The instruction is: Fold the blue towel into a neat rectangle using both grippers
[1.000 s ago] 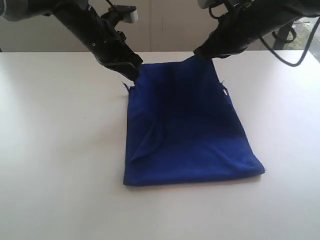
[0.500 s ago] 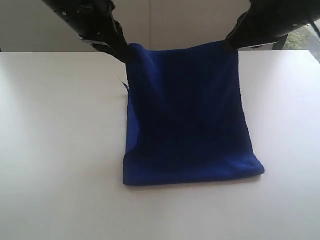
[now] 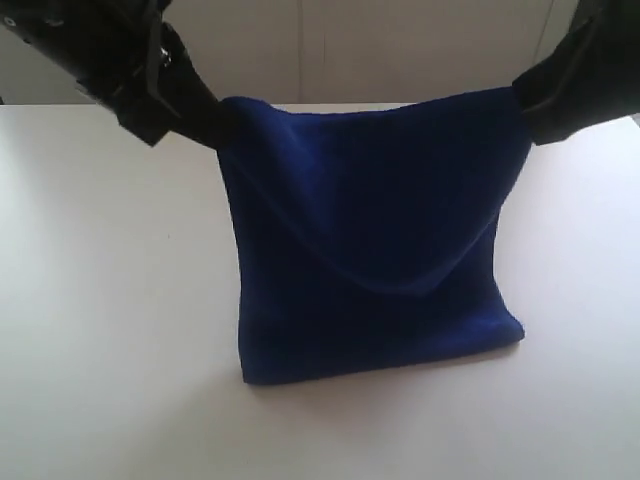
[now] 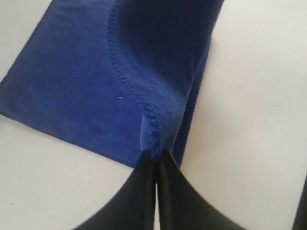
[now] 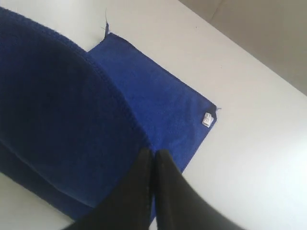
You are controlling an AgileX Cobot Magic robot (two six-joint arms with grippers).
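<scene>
Where visible, white table (image 3: 110, 380), pale wall (image 3: 400, 45).

The left gripper (image 3: 213, 122) is held up off the surface, its slim black jaws pressed flat together with a pinch of the blue towel (image 3: 370, 220) caught right at their tips. The thick black left arm (image 3: 95, 50) runs up and back behind the claw. The right gripper (image 3: 522, 98) hangs at about the same height, well apart from the left, its jaws likewise clamped on cloth at the tips, with the right arm (image 3: 590, 70) sloping up behind it and both claws angled inward.
</scene>
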